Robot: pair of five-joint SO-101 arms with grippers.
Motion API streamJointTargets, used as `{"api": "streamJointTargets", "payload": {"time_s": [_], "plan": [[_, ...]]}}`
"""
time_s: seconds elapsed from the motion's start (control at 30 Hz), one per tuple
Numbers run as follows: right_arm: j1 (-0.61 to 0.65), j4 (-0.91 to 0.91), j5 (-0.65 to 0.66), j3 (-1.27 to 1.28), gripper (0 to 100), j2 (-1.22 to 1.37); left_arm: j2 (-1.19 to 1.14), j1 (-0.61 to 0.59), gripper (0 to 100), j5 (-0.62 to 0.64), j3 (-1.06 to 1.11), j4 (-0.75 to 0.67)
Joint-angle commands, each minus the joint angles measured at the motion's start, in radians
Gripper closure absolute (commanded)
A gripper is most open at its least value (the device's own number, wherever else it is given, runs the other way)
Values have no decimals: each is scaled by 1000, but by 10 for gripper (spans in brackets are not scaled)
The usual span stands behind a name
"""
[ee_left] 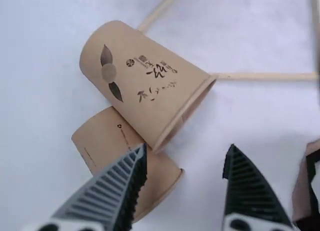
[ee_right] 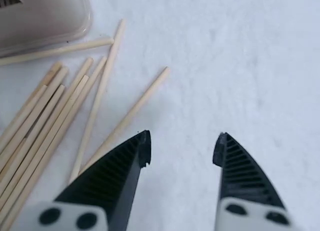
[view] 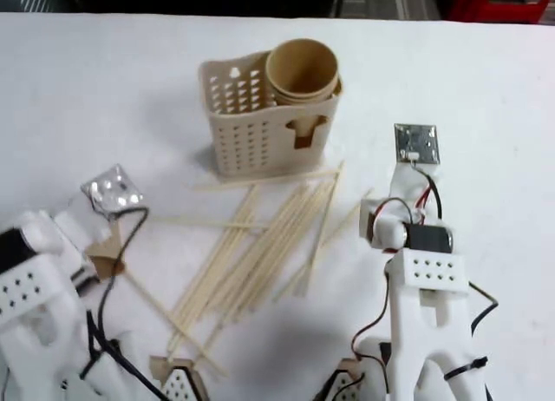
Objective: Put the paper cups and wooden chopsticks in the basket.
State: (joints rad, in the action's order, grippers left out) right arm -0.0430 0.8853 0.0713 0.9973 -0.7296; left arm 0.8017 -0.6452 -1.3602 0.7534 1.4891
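While open and empty on both sides: pickup pending.
Found left gripper [ee_left: 186, 156] wide and empty just above upper cup [ee_left: 145, 83], lying on its side against lower cup [ee_left: 107, 141]. Found right gripper [ee_right: 182, 141] equally wide, empty, over bare table [ee_right: 250, 66] beside scattered chopsticks [ee_right: 50, 116]. Beyond, noted basket [view: 251, 149] upright with stacked cups [view: 302, 67] already inside. Recommend straddling upper cup's rim wall, closing gently to avoid crushing, then lifting clear of lower cup before carrying; judged likely to roll if nudged. Mind loose chopsticks near cup; leave those for right gripper.
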Motion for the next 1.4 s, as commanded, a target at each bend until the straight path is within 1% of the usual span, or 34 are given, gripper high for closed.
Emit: {"api": "streamJointTargets", "payload": {"time_s": [0.0,0.1,0.3,0.4,0.5,0.53,0.7,0.77,0.87,0.97,1.03,1.07,1.17,1.2,1.3,1.37], "plan": [[-4,-13,0,-6,786,-27,130,-15,748,-66,157,-150],[-4,-13,0,-6,786,-27,229,-15,753,-63,269,-230],[-4,-13,0,-6,786,-27,460,-8,867,-64,465,-342],[-4,-13,0,-6,786,-27,559,-8,922,-64,500,-338],[-4,-13,0,-6,786,-27,627,-8,976,-63,496,-292],[-4,-13,0,-6,786,-27,644,-8,980,-63,494,-276],[-4,-13,0,-6,786,-27,676,-8,977,-60,448,-201],[-4,-13,0,-6,786,-27,676,-7,977,-28,388,-147],[-4,-13,0,-6,786,-27,676,27,977,0,302,-72],[-4,-13,0,-6,786,-27,676,44,972,0,273,-23],[-4,-13,0,-6,786,-27,674,42,950,0,282,-21],[-4,-13,0,-6,786,-27,674,41,918,-3,292,-23],[-4,-13,0,-6,786,-27,674,12,771,0,330,-23],[-4,-13,0,-6,786,-27,674,5,753,0,342,-26],[-4,-13,0,-6,786,-27,671,4,781,-3,377,-94],[-4,-13,0,-6,786,-27,647,4,783,-6,396,-120]]}}
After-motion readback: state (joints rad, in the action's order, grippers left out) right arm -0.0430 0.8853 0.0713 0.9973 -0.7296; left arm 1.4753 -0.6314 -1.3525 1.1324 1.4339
